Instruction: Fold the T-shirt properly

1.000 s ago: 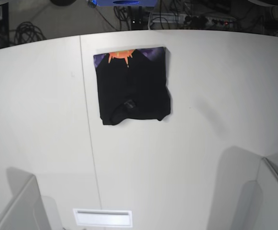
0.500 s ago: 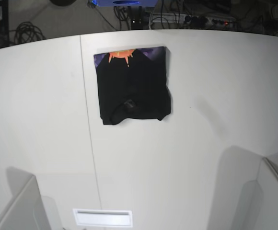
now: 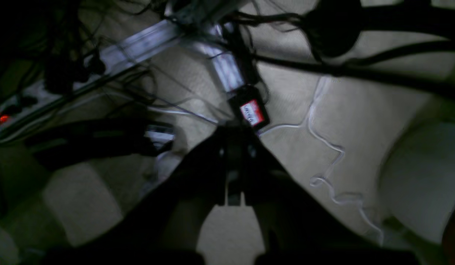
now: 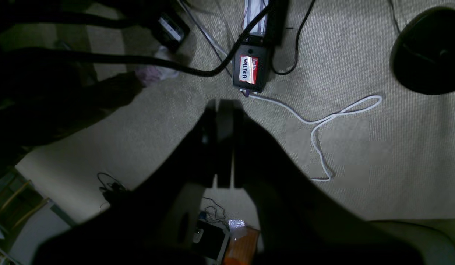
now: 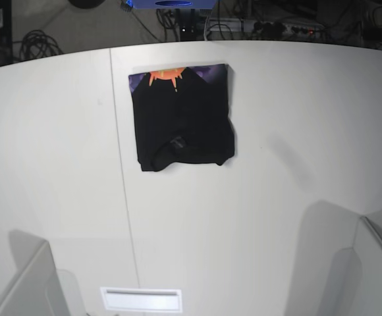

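With both my left pincer (image 3: 235,167) and right pincer (image 4: 224,143) pressed together, empty, over the floor, the folded black cloth T-shirt (image 5: 182,118), upper centre on the white surface (image 5: 276,197), could slump at its loose lower edge.

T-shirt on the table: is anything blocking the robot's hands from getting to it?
Nothing visible lies on the white table around the folded T-shirt. Both grippers are off the table, pointing at the floor.
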Tool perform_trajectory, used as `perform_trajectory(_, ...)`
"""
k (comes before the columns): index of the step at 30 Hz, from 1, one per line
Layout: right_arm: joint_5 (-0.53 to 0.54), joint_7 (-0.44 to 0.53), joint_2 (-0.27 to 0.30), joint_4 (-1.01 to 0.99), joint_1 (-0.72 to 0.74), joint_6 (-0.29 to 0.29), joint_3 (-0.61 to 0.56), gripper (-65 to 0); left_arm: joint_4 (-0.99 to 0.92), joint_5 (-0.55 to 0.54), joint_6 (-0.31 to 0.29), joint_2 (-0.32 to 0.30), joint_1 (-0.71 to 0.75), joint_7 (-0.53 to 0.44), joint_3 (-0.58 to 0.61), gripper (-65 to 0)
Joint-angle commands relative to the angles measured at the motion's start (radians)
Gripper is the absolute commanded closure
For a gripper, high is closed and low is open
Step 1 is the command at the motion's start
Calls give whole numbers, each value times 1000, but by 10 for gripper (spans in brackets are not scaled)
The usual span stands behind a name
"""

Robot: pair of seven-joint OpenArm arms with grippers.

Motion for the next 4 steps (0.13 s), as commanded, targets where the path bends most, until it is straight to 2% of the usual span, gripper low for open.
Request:
perform_trajectory(1,0,0,17,-1,-16,9,2,0,-1,-11,-1,-10,8,-8,1,0)
perform_trajectory(4,0,2,37,1,-16,9,0,0,-1,-15,-1,-10,8,-8,7,0)
